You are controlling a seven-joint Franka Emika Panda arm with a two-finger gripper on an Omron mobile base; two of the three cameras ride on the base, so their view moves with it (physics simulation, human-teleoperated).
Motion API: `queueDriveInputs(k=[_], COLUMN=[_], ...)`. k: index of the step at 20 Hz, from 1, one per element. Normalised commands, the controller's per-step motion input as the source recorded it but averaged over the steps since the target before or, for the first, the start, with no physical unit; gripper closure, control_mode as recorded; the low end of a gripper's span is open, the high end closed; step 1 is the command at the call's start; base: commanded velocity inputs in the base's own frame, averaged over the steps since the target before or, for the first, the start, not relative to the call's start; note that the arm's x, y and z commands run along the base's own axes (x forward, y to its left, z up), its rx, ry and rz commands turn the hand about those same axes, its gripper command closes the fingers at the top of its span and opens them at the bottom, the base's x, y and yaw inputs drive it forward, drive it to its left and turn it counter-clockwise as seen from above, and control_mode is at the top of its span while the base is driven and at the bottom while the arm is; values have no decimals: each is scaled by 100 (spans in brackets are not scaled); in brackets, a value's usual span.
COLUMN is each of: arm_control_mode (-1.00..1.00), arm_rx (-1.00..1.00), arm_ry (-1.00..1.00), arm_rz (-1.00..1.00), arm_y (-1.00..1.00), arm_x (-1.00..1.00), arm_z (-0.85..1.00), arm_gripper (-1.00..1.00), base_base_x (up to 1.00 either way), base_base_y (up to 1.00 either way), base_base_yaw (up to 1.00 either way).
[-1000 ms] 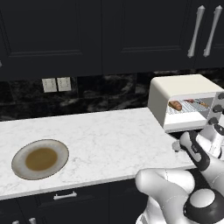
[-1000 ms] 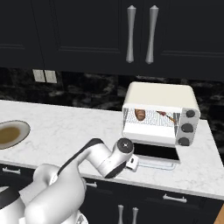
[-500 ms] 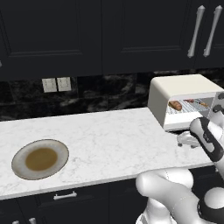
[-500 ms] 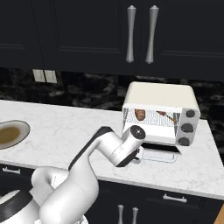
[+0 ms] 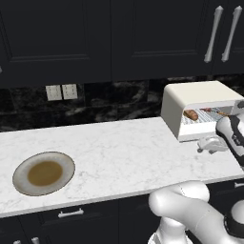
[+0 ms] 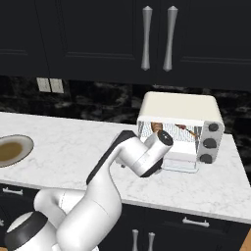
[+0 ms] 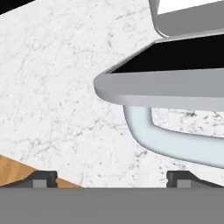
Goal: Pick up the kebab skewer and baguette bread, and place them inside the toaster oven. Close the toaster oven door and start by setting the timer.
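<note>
The cream-white toaster oven [image 5: 199, 102] [image 6: 179, 113] stands at the counter's right end. Its dark glass door [image 7: 183, 57] [image 6: 179, 165] is partly raised but still open. On the wire rack inside lie the golden-brown baguette bread [image 5: 191, 114] [image 6: 157, 128] and, to its right, the thin kebab skewer [image 5: 214, 112] [image 6: 187, 130]. My gripper [image 7: 111, 180] is open just in front of the door's outer edge, with nothing between its fingers. The door's pale bar handle [image 7: 175, 141] curves close above the dark fingertips [image 7: 42, 178]. In the right base view my hand hides the door's left part.
A round plate [image 5: 44, 173] [image 6: 10, 149] with a brown centre sits far left on the white marble counter [image 5: 124, 152]. Dark knobs [image 6: 212, 142] line the oven's right side. Black cabinets with silver handles [image 6: 157, 38] hang above. The counter's front edge is near the door.
My hand has risen and swung in toward the oven, from low in front of the counter edge up to the open door's handle. The gripper stays open.
</note>
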Motion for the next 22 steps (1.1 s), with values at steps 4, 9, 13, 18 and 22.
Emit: queueDriveInputs(k=[4,9,13,18,22], arm_control_mode=[-100,-100,-100,-100,-100], arm_rx=[-17,-19,-26,-25,-19], arm_ry=[-44,-43,-29,0,8], arm_rz=[-9,-11,-16,-14,-10], arm_y=[63,68,44,-7,-25], arm_x=[80,80,71,58,46], arm_z=[0,0,0,30,58], arm_gripper=[-100,-100,-100,-100,-100], base_base_x=[0,0,0,0,0], base_base_y=[0,0,0,0,0], base_base_yaw=[0,0,0,0,0])
